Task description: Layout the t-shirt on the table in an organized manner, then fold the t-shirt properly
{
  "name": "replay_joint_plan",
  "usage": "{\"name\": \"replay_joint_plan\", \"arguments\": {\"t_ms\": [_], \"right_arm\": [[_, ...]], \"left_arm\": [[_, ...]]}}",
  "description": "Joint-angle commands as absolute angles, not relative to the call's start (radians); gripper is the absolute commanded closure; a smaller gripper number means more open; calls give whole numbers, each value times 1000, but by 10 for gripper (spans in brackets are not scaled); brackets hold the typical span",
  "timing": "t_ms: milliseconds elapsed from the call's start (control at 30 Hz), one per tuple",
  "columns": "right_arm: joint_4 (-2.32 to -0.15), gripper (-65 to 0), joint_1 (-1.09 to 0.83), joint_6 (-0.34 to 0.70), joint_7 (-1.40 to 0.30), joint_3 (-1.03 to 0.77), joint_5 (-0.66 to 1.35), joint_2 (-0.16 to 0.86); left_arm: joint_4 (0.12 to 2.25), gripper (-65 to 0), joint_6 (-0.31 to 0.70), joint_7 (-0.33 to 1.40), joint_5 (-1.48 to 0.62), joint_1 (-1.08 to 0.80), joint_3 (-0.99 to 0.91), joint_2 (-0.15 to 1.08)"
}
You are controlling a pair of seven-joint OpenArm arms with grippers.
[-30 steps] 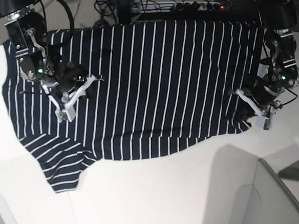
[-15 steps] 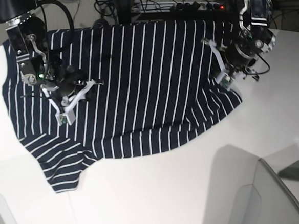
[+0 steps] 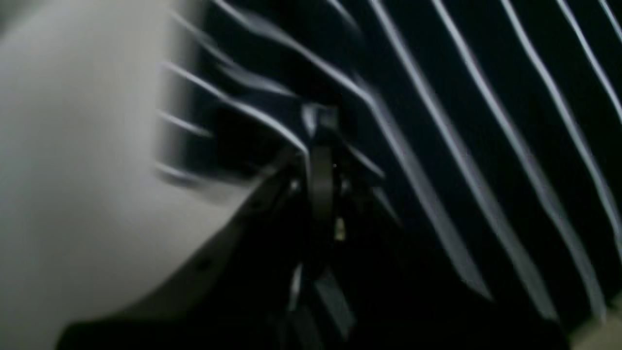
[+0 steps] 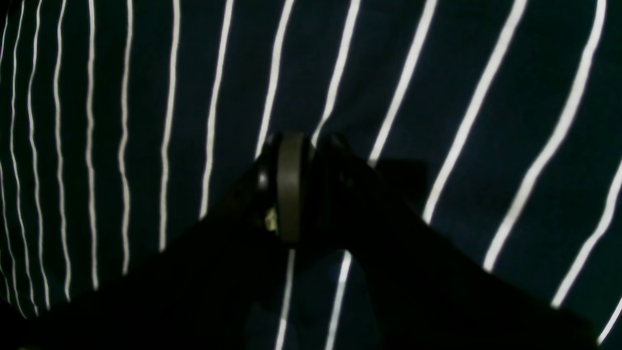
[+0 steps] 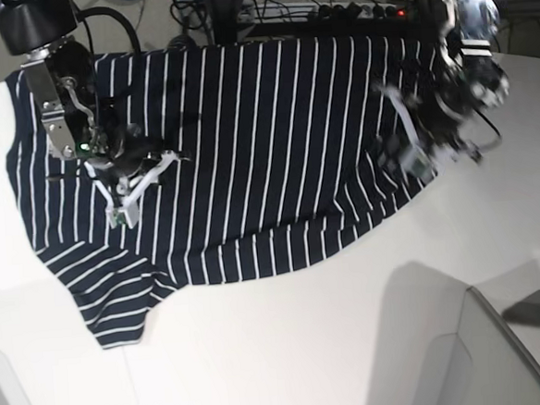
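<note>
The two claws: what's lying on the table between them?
In the base view, only the striped t-shirt spans the stretch between the right claw and the left claw; nothing else lies on it.

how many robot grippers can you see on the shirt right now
2. The right gripper sits on the t-shirt near the base view's left side; the left gripper is shut on its edge at the view's right.

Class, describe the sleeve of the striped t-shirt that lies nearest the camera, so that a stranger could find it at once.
Start at the white table and find the dark navy t-shirt spread over its far half. Follow its near hem to the base view's left corner, where the sleeve juts toward the camera. Its white stripes run crosswise, unlike the body's lengthwise ones.
</note>
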State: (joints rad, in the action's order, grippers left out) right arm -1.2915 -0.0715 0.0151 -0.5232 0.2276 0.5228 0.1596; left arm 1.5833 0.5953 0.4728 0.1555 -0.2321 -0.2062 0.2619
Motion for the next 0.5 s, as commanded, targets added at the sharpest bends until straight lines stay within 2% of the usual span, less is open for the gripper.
{"name": "replay_joint_plan", "arguments": {"t_ms": [0, 233, 367, 467], "right_arm": [[-1299, -96, -67, 16, -536, 228, 527, 160], [-1294, -96, -68, 16, -538, 228, 527, 159], [-1294, -96, -68, 16, -538, 228, 526, 159], [-1294, -96, -68, 16, -538, 228, 526, 159]], "left_arm": [[1616, 0, 585, 483, 156, -189, -222, 272], [1825, 0, 587, 639, 157, -53, -197, 269], [1957, 0, 587, 714, 160, -85, -67, 272], [1960, 0, 587, 711, 160, -168, 12, 275]]}}
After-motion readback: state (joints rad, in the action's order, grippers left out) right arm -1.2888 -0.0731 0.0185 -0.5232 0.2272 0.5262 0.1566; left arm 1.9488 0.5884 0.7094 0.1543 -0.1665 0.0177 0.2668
